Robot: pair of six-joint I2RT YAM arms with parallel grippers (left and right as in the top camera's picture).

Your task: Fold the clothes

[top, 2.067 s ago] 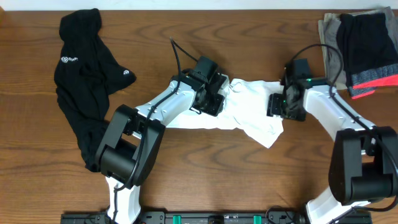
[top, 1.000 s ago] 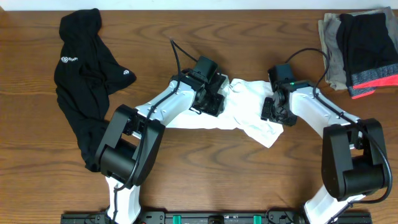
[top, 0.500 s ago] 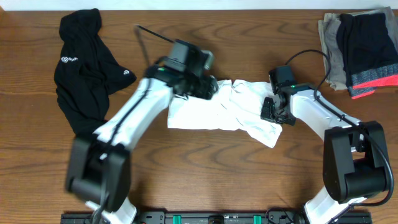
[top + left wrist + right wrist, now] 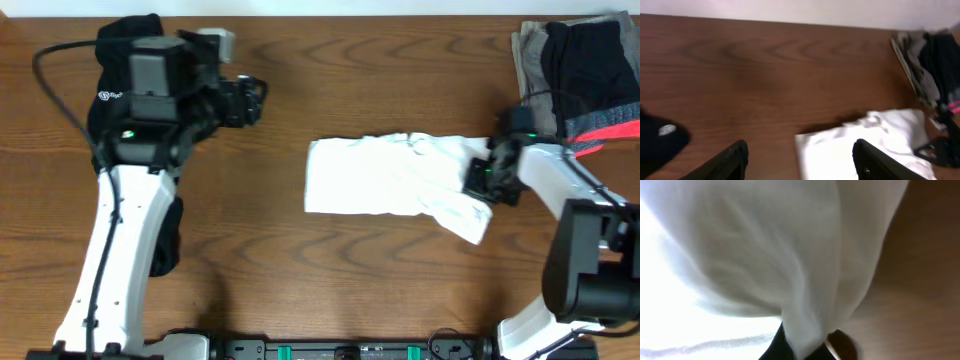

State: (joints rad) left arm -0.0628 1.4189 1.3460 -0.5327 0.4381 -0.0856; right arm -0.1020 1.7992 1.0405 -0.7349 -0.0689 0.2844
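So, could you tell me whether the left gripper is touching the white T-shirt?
Apart: the overhead view shows the left gripper beside the black garment, bare table separating it from the white T-shirt.

The T-shirt lies on the table, spreading leftward from the right gripper, which sits at its right end with a fold of cloth nipped between its fingers. The left gripper hangs over the table, well apart from the shirt, which lies ahead of it and to its right. The garment with a logo lies just left of that gripper, partly under its arm. The stack of folded garments sits behind the right gripper, at the far right corner.
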